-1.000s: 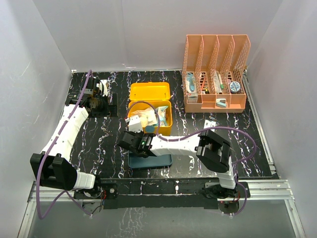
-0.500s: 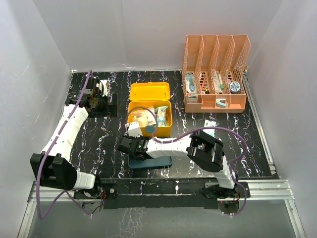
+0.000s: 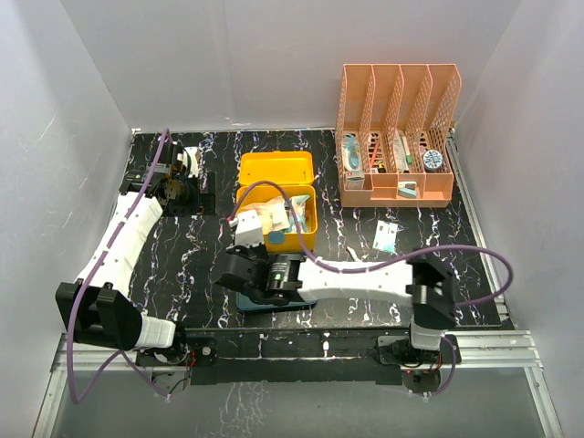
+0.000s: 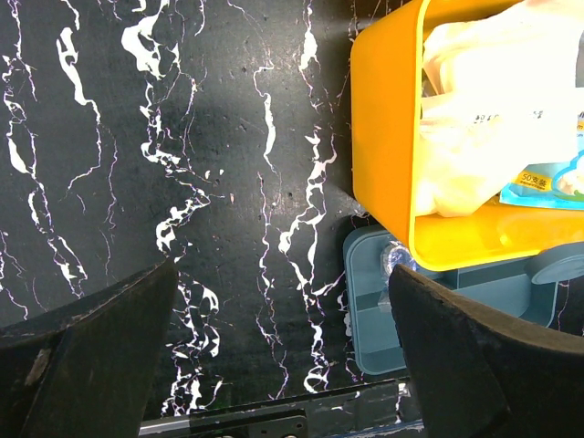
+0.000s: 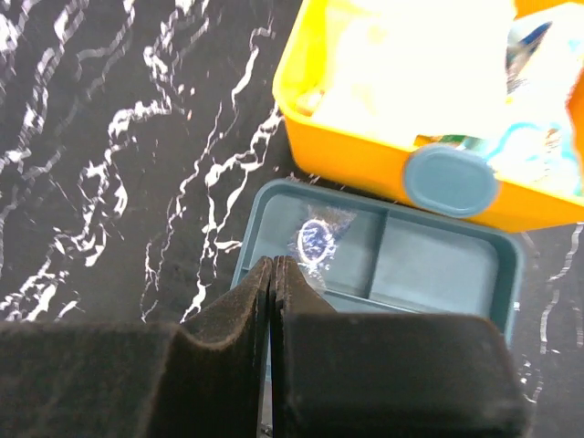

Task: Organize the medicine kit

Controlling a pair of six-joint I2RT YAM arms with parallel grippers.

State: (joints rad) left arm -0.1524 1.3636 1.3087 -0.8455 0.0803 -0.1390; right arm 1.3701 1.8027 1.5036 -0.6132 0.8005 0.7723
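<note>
The medicine kit (image 3: pixel 306 239) is a yellow box with its lid (image 3: pixel 276 169) folded back and packets piled inside; it also shows in the wrist views (image 4: pixel 383 137) (image 5: pixel 365 151). Its teal insert tray (image 3: pixel 260 304) (image 5: pixel 438 265) lies on the table in front of it. A small clear-wrapped blue item (image 5: pixel 315 240) (image 4: pixel 394 260) rests in the tray's left compartment. My right gripper (image 5: pixel 274 260) (image 3: pixel 242 269) is shut well above that compartment, clear of the wrapper. My left gripper (image 4: pixel 283 274) (image 3: pixel 180 187) stands wide open left of the kit, holding nothing.
An orange mesh file rack (image 3: pixel 397 137) with several small items stands at the back right. A small pale packet (image 3: pixel 385 235) lies on the black marble table right of the kit. White walls close in the left, back and right sides.
The right arm's elbow has swung out to the right and lower, while its shut gripper has risen away from the tray. The left arm has not moved.
</note>
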